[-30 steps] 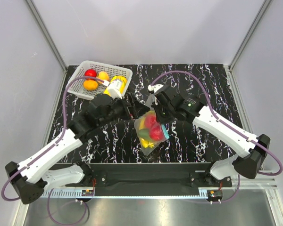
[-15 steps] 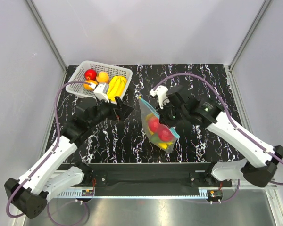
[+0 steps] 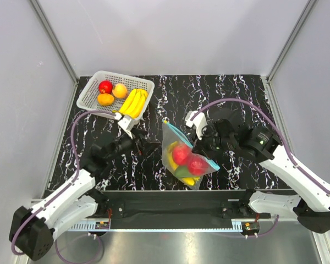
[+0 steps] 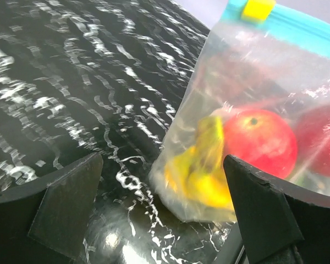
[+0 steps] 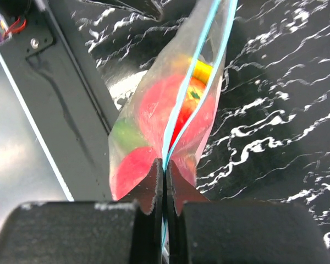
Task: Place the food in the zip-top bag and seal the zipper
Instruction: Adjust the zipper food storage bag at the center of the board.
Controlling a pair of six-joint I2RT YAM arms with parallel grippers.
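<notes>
clear crinkly zip-top plastic bag [image 3: 181,165], red apples and yellow banana inside, mid-table by near edge | thin blue-teal zipper strip [image 3: 175,131] uppermost, long axis diagonal far-left to near-right | right gripper [image 5: 165,170] jaws pinched on zipper strip | left gripper [image 4: 162,165] jaws wide, holding nothing, just left of bag
</notes>
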